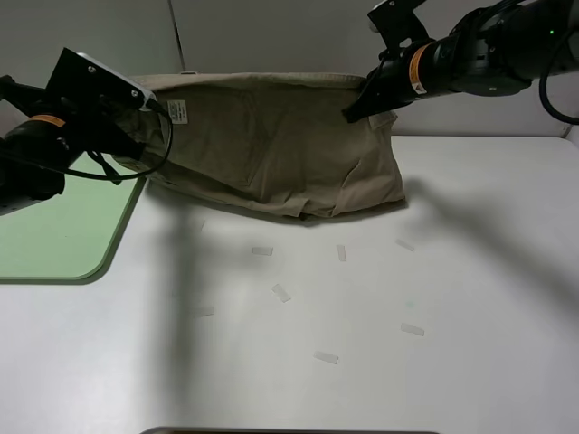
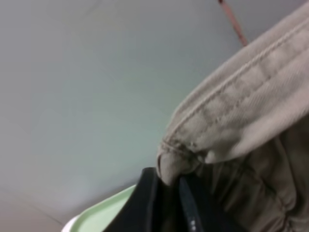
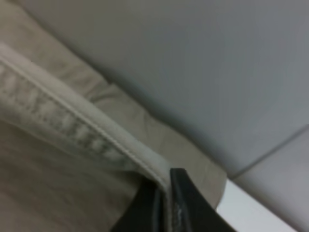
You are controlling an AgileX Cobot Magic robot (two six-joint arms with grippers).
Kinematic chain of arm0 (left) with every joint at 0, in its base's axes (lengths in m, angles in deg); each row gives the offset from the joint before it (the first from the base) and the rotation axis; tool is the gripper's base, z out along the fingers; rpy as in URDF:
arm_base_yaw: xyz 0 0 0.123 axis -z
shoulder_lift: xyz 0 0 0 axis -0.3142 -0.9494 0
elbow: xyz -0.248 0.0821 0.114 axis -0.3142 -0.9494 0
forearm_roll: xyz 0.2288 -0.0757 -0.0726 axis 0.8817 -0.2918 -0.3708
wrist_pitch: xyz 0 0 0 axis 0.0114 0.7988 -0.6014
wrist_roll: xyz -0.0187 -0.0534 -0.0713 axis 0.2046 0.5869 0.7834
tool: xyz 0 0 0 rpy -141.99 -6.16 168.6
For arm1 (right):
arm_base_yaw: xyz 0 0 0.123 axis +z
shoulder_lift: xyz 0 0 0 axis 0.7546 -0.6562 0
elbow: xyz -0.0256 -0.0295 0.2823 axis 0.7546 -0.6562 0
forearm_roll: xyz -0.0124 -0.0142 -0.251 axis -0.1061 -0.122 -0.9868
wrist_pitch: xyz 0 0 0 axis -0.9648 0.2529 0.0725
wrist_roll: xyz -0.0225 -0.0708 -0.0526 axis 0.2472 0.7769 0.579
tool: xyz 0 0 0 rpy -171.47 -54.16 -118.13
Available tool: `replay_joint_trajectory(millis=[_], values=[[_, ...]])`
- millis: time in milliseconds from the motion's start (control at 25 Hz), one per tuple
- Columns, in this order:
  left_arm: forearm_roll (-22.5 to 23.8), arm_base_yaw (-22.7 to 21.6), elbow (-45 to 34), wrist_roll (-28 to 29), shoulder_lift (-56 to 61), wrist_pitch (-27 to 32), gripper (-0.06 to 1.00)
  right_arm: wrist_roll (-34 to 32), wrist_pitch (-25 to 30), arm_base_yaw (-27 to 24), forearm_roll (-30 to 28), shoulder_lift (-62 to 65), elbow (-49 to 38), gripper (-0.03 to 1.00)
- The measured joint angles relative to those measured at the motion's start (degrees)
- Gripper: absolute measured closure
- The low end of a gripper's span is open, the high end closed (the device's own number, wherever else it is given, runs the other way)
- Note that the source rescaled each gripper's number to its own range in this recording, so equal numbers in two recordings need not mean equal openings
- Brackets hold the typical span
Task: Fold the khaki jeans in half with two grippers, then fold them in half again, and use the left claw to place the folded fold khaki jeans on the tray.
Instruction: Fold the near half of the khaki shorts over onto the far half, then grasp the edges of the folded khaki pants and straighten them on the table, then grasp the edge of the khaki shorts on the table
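Exterior high: khaki jeans [image 1: 280, 149] hang as a slack sheet between the two arms, with the upper edge raised and the lower edge trailing on the white table [image 1: 380, 380]. The white label [image 1: 178, 110] faces the camera. The left claw [image 1: 94, 104] is at the upper left corner and the right gripper [image 1: 360, 107] at the upper right corner. The mint tray [image 1: 54, 244] lies flat just beside the cloth's lower left end, with nothing on it. Small tape strips [image 1: 281, 292] are scattered on the table in front. Left wrist: the black fingers [image 2: 147, 200] are pinched together on a bunched corner of the stitched edge band, and a strip of tray rim shows beneath. Right wrist: the fingers [image 3: 186, 205] are likewise clamped on a thick pale seam, with cloth falling away on both sides. Handling, as a judgement: the cotton is light, soft and limp, so it will sag between the two holds and drag or wrinkle where it touches the table. It is not fragile. The doubled, stitched edges give the firmest purchase. Gripping a single layer mid-panel would likely slip or pull up only one layer.
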Motion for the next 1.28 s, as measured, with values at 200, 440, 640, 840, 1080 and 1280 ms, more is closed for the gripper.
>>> replay_joint_trajectory(millis=[200,440,640,840,1080,1280], values=[[4.86,-2.06,0.26,4.64,0.0,2.06,0.38,0.0,0.72,-0.17,0.96,-2.47,3.72,0.37],[5.96,-2.06,0.92,7.36,0.0,-3.68,0.19,-0.07,3.1,-0.17,2.52,-5.34,7.8,-0.01],[5.98,-1.94,0.92,7.96,0.18,-3.51,0.18,-0.13,9.21,-0.17,2.83,-5.18,9.75,-0.03],[6.1,-1.69,0.92,13.57,4.09,-1.54,0.18,0.06,15.96,-0.17,3.08,-2.32,9.77,-0.03],[6.05,-1.69,1.91,17.37,16.12,10.13,0.18,2.11,18.1,-0.17,2.2,7.1,9.77,-0.03],[0.15,-1.69,5.78,17.71,35.3,36.75,0.18,2.23,19.33,-0.17,4.76,16.05,9.82,-0.03]])
